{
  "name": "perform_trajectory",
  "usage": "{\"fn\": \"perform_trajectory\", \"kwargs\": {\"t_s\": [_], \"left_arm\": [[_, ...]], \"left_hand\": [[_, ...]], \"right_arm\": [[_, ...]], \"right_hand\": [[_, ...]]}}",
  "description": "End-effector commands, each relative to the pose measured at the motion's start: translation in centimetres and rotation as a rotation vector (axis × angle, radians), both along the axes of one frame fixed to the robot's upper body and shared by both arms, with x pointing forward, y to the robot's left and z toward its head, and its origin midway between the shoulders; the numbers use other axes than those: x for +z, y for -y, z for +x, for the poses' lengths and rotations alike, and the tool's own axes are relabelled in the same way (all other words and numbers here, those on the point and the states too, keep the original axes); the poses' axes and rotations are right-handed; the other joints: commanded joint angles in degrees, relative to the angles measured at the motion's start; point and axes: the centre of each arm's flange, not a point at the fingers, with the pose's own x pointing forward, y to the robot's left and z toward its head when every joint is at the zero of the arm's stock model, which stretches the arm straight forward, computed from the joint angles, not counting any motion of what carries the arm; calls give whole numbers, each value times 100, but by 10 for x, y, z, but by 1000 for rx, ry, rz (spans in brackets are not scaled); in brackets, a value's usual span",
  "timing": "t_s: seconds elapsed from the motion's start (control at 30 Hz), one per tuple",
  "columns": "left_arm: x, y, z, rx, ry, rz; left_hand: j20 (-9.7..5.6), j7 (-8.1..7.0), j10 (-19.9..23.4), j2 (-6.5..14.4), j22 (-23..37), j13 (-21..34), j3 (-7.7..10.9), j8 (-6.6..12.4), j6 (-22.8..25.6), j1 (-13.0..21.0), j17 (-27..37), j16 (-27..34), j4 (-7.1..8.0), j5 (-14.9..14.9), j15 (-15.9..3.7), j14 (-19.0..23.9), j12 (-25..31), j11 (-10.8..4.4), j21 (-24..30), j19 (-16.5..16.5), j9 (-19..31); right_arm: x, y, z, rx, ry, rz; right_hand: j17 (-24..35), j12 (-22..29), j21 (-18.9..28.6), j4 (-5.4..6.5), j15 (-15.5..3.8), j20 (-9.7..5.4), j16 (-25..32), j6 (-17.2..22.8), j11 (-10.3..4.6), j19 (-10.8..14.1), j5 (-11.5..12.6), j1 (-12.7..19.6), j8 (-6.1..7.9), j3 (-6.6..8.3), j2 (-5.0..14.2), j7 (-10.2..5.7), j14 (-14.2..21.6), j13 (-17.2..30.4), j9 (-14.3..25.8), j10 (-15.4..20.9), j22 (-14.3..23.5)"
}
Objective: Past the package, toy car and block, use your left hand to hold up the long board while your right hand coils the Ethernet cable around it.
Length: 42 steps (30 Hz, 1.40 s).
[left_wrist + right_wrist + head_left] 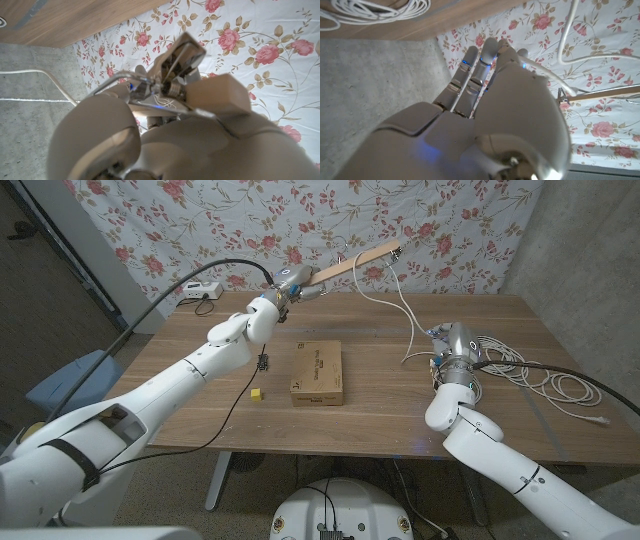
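Note:
My left hand (290, 283) grips one end of the long wooden board (352, 264) and holds it up above the table's far edge, slanting up to the right. The left hand (165, 90) wraps the board's end (220, 95). A white Ethernet cable (408, 308) hangs from the board's far part in a slack loop down to my right hand (450, 350), which stands over the table's right side and pinches the cable (555, 80) beside its straight fingers (480, 65). The rest of the cable lies coiled (530, 375) at the right.
A flat cardboard package (317, 372) lies mid-table, with a small dark toy car (263, 361) and a yellow block (257, 393) to its left. A white box with a cord (205, 290) sits at the back left. A thin black wire (235, 405) trails off the front edge.

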Motion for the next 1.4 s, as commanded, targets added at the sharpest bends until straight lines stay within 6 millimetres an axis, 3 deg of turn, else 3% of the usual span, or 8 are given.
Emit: {"fn": "perform_trajectory", "kwargs": {"t_s": [0.03, 0.53, 1.07, 1.2, 1.4], "left_arm": [[9, 9, 9, 32, -16, 68], [15, 16, 20, 56, -51, 109], [19, 24, 25, 73, -72, 130], [20, 29, 28, 58, -83, 165], [20, 39, 30, 32, -100, 236]], "left_hand": [[-148, 14, 35, 251, 11, 17, 3, 51, 31, -112, 19, 67, -20, -12, -13, -30, 34, -14, 5, 40, 5], [-156, 10, 35, 257, 37, 18, -2, 80, 25, -100, 27, 129, -24, -34, -5, -45, 35, -9, 16, 40, -12], [-167, 37, 53, 271, 48, 19, -3, 111, 14, -82, 37, 215, -30, -61, -30, -71, 40, -8, 19, 66, -43], [-176, 19, 57, 270, 53, 20, -5, 116, 4, -78, 38, 236, -31, -69, -28, -83, 40, -19, 17, 67, -50], [-178, 4, 55, 263, 70, 20, -11, 115, -5, -77, 41, 261, -28, -79, -32, -128, 39, -25, 13, 47, -82]], "right_arm": [[-17, -29, -50, -213, 244, -25], [22, -72, -104, -352, 497, -285], [26, -75, -147, -436, 657, -352], [35, -75, -157, -430, 712, -372], [64, -75, -151, -381, 782, -444]], "right_hand": [[-1, -2, 56, 3, -372, -831, -23, 18, 387, 3, 24, 14, -11, -50, 51, -25, 54, 387, 14, 784, -6], [-12, -53, 97, 25, -374, -856, -97, 23, 367, -16, 37, 14, -51, -127, 61, -86, 63, 382, 1, 774, -29], [-5, -79, 133, 43, -376, -865, -152, 56, 320, -45, 54, 18, -62, -206, 63, -134, 87, 397, 12, 795, -46], [2, -84, 143, 51, -374, -870, -162, 72, 316, -54, 60, 12, -60, -231, 62, -155, 99, 399, 19, 811, -50], [4, -115, 170, 56, -377, -874, -191, 121, 300, -62, 77, 21, -63, -277, 60, -157, 117, 382, 8, 824, -56]]}}
